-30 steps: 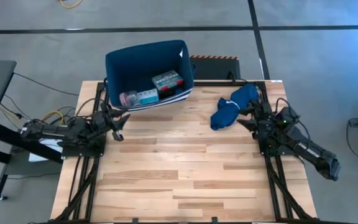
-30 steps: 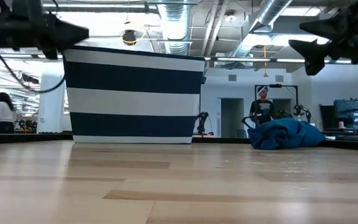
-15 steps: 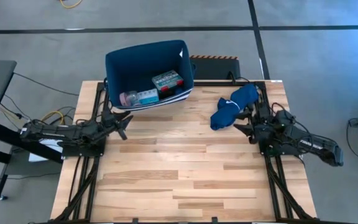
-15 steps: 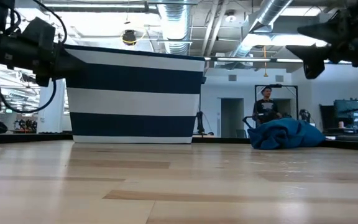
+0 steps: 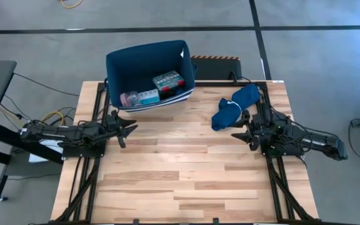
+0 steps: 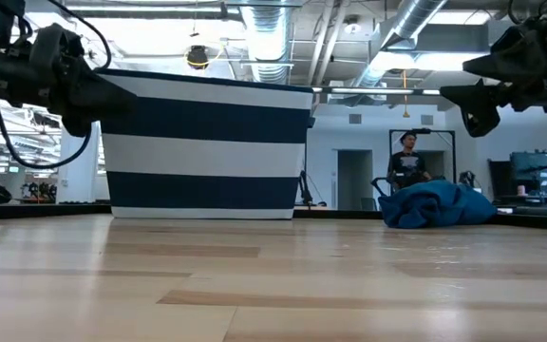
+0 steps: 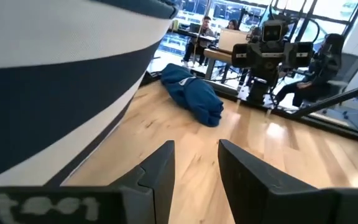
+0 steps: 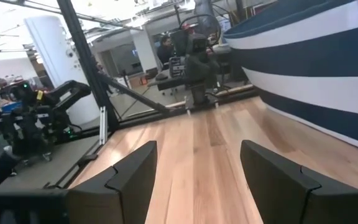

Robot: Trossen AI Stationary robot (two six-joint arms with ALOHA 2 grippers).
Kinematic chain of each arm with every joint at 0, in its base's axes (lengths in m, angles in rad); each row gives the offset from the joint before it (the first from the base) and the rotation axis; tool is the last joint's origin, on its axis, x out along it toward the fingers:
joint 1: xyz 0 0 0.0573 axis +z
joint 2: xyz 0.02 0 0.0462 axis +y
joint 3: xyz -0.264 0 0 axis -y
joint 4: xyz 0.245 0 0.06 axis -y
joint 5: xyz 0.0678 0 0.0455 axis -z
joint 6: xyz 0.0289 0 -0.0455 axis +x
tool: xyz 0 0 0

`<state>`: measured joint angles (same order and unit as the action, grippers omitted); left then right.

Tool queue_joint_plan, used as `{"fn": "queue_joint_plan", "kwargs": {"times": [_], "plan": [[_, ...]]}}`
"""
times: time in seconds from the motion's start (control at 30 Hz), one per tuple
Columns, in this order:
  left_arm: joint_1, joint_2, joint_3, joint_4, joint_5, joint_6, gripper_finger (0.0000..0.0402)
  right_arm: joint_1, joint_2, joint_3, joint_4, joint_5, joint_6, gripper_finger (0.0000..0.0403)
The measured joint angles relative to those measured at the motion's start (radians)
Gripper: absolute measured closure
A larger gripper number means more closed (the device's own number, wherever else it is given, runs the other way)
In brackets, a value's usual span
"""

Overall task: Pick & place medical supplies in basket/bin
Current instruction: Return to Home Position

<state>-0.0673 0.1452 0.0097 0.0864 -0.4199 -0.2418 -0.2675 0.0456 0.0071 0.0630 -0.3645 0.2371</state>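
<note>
The dark navy basket [image 5: 149, 72] stands at the table's far left edge; in the low view its wall [image 6: 207, 142] shows navy and white stripes. Inside it lie a teal-green box [image 5: 169, 80], a pale blue box [image 5: 147, 96] and a clear jar with a pink lid. My left gripper [image 5: 129, 130] hovers open and level near the table's left edge, just in front of the basket [image 7: 55, 93]. My right gripper [image 5: 239, 134] hovers open and level near the right edge. Both grippers [image 7: 194, 146] [image 8: 197, 146] have nothing between their fingers.
A crumpled blue cloth bundle [image 5: 235, 106] lies on the table at the far right, just beyond my right gripper, and shows in the low view [image 6: 440, 204]. Bare wood [image 5: 180, 169] spreads over the middle and near half. A person [image 6: 406, 157] stands in the room behind.
My left gripper has rolled and sunk a little in front of the basket. My right gripper has swung from beside the blue cloth toward the table's near edge and middle, sinking slightly. Both stay open; nothing on the table has moved.
</note>
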Motion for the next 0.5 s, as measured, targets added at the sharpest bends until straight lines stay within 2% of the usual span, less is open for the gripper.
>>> {"fn": "queue_joint_plan", "kwargs": {"times": [0.5], "plan": [[0.000, 0.000, 0.000, -0.002, 0.002, 0.015, 0.0291, -0.001, 0.000, 0.000, 0.000, 0.000, 0.000, 0.0178]]}}
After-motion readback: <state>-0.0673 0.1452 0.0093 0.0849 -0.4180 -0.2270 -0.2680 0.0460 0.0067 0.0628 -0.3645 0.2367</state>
